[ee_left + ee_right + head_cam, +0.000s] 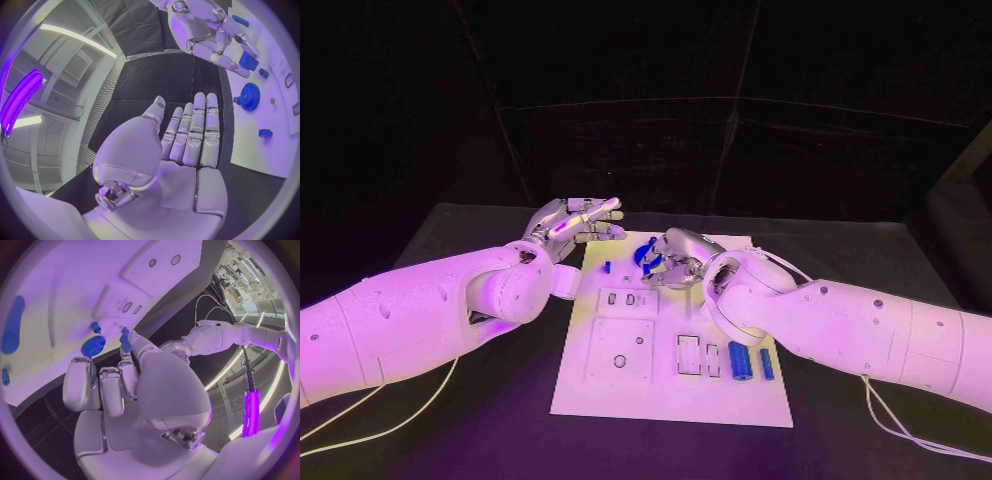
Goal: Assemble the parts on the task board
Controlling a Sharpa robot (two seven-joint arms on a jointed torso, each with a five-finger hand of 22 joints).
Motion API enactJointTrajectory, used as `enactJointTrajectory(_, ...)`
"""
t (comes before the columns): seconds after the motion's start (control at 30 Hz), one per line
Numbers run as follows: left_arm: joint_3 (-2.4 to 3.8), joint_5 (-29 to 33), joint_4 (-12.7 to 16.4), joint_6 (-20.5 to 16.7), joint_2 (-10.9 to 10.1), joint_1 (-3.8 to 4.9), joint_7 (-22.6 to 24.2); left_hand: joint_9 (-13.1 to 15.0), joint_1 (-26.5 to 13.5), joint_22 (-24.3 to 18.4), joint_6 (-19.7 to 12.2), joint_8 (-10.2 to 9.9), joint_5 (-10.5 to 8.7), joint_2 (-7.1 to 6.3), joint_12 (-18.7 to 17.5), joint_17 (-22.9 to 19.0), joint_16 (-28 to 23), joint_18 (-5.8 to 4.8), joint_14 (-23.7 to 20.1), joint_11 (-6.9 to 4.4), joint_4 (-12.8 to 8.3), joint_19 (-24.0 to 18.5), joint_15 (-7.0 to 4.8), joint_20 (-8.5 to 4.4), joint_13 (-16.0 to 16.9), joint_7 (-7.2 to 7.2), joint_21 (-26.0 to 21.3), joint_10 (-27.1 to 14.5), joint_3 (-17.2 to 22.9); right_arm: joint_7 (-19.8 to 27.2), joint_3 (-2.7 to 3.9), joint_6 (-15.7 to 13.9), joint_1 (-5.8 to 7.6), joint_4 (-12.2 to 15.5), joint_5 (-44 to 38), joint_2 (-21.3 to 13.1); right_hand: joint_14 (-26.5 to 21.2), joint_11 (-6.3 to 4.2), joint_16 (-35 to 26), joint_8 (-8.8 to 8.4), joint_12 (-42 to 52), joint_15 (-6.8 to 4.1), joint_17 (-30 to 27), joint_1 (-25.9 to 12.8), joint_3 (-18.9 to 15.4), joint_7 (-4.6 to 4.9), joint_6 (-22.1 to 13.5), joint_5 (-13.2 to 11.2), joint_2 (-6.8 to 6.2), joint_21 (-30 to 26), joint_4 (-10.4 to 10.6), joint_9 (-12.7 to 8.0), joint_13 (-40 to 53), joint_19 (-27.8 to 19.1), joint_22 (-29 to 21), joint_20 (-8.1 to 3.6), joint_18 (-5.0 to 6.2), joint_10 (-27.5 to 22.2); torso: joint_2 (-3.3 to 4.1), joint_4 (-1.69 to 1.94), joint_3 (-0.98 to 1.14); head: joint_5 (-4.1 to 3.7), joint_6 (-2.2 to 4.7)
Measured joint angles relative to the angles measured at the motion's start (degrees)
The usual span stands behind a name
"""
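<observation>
The white task board (610, 385) lies in the middle of the black table. A blue gear (646, 259) stands near its far end, also seen as the gear (250, 96) and the gear (94, 345). My right hand (681, 256) hovers over that far end beside the gear, its fingers curled, and pinches a small blue block (125, 339) at its fingertips; the same block (248, 61) sits against the right hand (209, 30). My left hand (574, 221) is raised just off the board's far left corner. Its palm and fingers (194, 135) are straight and hold nothing.
Two long blue parts (740, 358) (766, 363) lie side by side at the board's near right. Small blue pegs (265, 133) (95, 327) stand close to the gear. Several recesses (620, 350) mark the board's middle. White cables trail along both arms near the table's front.
</observation>
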Motion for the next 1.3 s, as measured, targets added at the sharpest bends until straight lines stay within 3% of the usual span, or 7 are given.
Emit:
enactJointTrajectory(0.3,0.01,0.0,-0.3,-0.1,0.3,0.02,0.1,0.0,0.0,0.0,0.0,0.0,0.00,0.00,0.0,0.0,0.0,0.00,0.0,0.00,0.0,0.0,0.00,0.00,0.0,0.00,-0.2,0.0,0.0,-1.2,-0.92,0.6,-1.17,-1.1,-1.6,1.7,0.0,0.00,0.0,0.09,0.0,0.00,0.0,-0.1,0.2,-0.07,-0.1,0.2,-0.16,0.0,-0.2,0.0,0.0,0.0,0.1,0.00,0.00,0.0,-0.01,0.01,0.11,0.87,-0.53)
enactJointTrajectory(0.47,0.01,0.0,-0.4,-0.1,0.4,0.02,0.1,0.0,0.0,0.0,0.0,0.0,0.00,0.00,0.0,0.0,0.0,0.00,0.0,-0.22,0.0,0.0,0.00,0.00,0.0,0.00,-0.2,0.2,0.0,-1.5,-1.06,1.2,-1.70,-1.5,-2.2,2.0,0.0,0.00,0.0,0.09,0.0,0.00,0.0,-0.2,0.3,-0.14,-0.1,0.2,-0.24,0.0,-0.3,0.0,0.0,0.0,0.1,0.00,-0.93,0.0,-0.01,0.00,0.19,1.10,-0.73)
enactJointTrajectory(1.3,0.00,0.0,-0.9,0.1,0.8,0.02,0.1,0.0,0.0,0.0,0.0,0.0,0.00,0.00,0.0,0.0,0.0,0.00,0.0,-0.21,0.0,0.0,0.00,0.00,0.0,0.00,-0.2,0.2,0.0,-1.9,-0.92,2.8,-2.81,-2.3,-3.8,2.8,0.0,0.00,0.0,0.00,0.0,0.00,0.0,-0.7,0.3,0.00,0.0,0.2,-0.78,0.0,-0.3,0.0,0.0,0.0,0.1,0.00,-0.91,0.0,0.06,-0.19,0.21,1.16,-1.29)
